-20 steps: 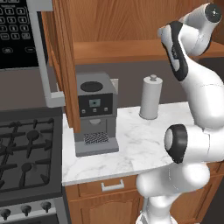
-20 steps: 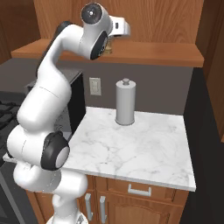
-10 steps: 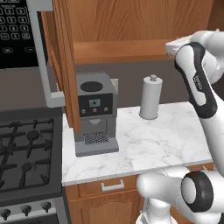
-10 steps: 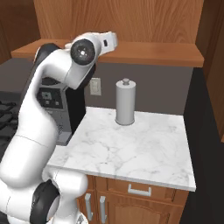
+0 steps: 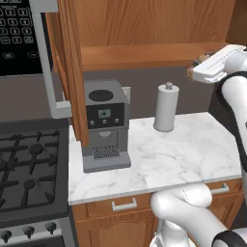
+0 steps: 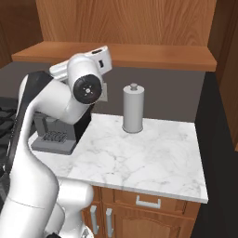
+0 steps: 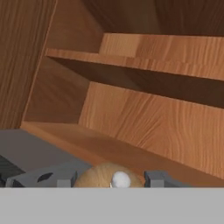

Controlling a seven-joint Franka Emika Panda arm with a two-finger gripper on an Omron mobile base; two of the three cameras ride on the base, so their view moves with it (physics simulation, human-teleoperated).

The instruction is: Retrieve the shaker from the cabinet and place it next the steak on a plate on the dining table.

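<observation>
The brown wooden shaker (image 7: 97,177) sits between my two dark fingertips (image 7: 49,178) at the bottom of the hand view, its pale round knob facing the camera. My gripper (image 7: 105,178) is shut on it. Beyond it lies the cabinet (image 7: 144,118) interior with its inner shelf (image 7: 153,48). In the left base view the gripper (image 5: 197,63) hangs just below the cabinet's (image 5: 144,29) bottom board at the right, with a bit of the brown shaker (image 5: 198,60) at its tip. The steak, the plate and the dining table are out of view.
The cabinet's plank door (image 5: 67,72) stands open over a coffee machine (image 5: 103,125). A white paper-towel roll (image 5: 166,108) stands on the marble counter (image 5: 183,149), also seen as the roll (image 6: 133,109). A gas stove (image 5: 29,169) and microwave (image 5: 19,38) are at the left.
The arm has folded, and the hand has come down and out from the cabinet, carrying the shaker. The jaws have kept the same grip.
</observation>
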